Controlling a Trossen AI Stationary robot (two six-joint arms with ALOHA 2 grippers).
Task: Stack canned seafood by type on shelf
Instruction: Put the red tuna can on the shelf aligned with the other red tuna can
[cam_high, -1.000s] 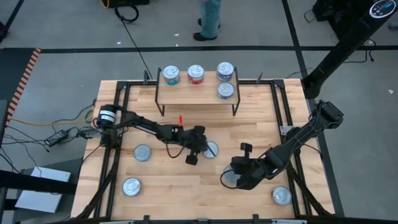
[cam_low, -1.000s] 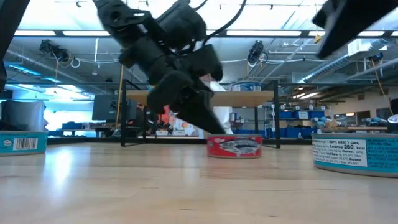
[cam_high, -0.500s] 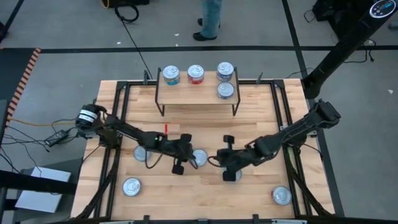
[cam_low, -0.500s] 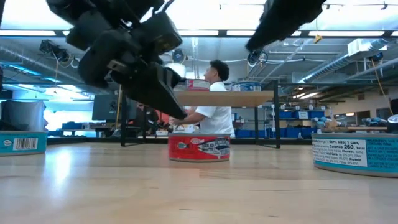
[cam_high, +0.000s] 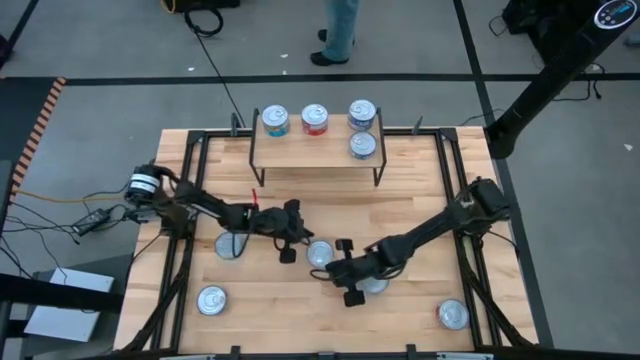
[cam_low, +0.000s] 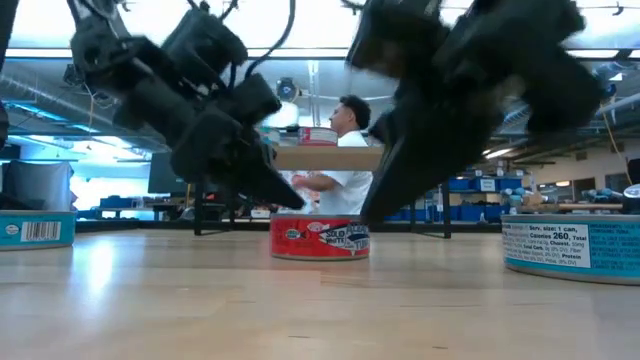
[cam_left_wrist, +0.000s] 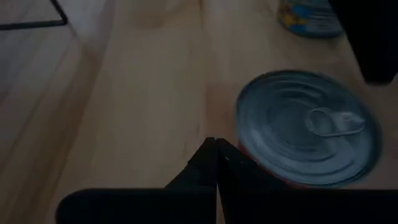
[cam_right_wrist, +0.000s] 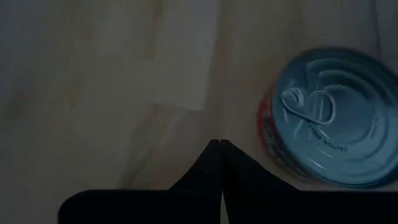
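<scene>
Both my jaws are closed and empty, left gripper (cam_high: 289, 240) and right gripper (cam_high: 345, 272) flanking the red tin (cam_high: 320, 253) mid-counter (cam_high: 420, 190), well short of the shelf (cam_high: 315, 150). Converging, my arms could collide or knock it away.

the floor (cam_high: 90, 40) around the table is grey with dark lines across it. a person (cam_low: 335, 165) in a white shirt stands far back. long bright lights (cam_low: 90, 52) hang from the ceiling.
</scene>
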